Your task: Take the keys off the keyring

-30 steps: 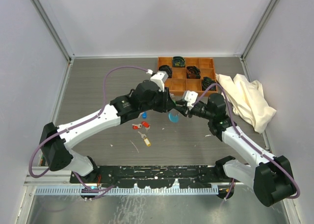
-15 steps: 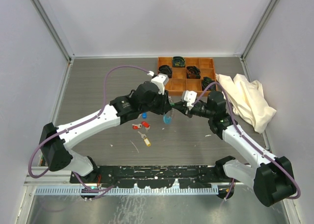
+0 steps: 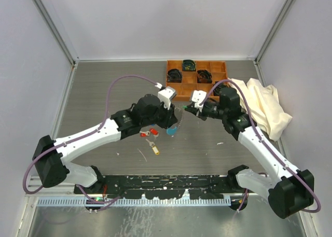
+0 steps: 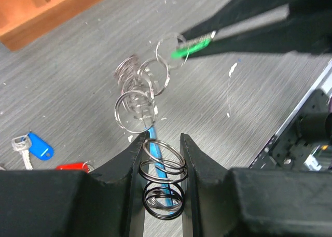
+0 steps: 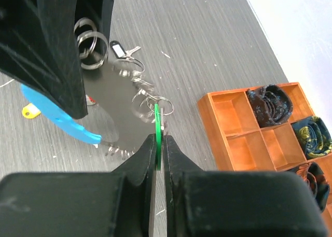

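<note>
Near tray (image 5: 211,130) edge, L tool (image 4: 158,143) pinches keyring (image 4: 136,105), R tool (image 5: 158,138) green key (image 5: 157,123).

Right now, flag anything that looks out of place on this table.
A crumpled cream cloth lies bunched at the right edge of the table, beside the orange tray. A red-tagged key and a yellow-tagged key lie loose near the middle, white flecks around them.
</note>
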Robot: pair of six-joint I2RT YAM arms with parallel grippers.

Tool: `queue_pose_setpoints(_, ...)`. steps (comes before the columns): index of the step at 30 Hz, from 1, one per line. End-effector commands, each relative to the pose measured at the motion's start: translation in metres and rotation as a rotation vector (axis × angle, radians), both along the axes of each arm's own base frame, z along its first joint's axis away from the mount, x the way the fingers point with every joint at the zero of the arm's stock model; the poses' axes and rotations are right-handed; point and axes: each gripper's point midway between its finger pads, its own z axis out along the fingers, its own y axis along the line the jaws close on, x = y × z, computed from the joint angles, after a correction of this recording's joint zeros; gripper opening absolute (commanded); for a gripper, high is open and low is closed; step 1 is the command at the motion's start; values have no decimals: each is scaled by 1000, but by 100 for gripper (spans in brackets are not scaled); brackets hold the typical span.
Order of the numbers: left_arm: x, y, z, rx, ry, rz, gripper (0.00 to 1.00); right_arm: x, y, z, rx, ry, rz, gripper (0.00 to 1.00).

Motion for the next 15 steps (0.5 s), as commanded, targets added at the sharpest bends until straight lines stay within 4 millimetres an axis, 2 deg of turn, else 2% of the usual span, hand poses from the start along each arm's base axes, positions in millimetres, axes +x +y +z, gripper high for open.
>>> queue_pose_setpoints(1,-1,-14,11,-96,-154,-114,0,-2,-8,10,-89,-1,-4,1)
queue_pose_setpoints(6,-2,-23,0,-149,-272,-190,0,-11,-7,-5,-173,18,52,1)
queue_pose_setpoints(10,0,-30,-5,-168,-339,-223,0,-14,-7,-7,-201,31,74,1)
queue_pose_setpoints(15,3,-22,-12,-167,-432,-217,25,-22,-12,-14,-240,48,102,1)
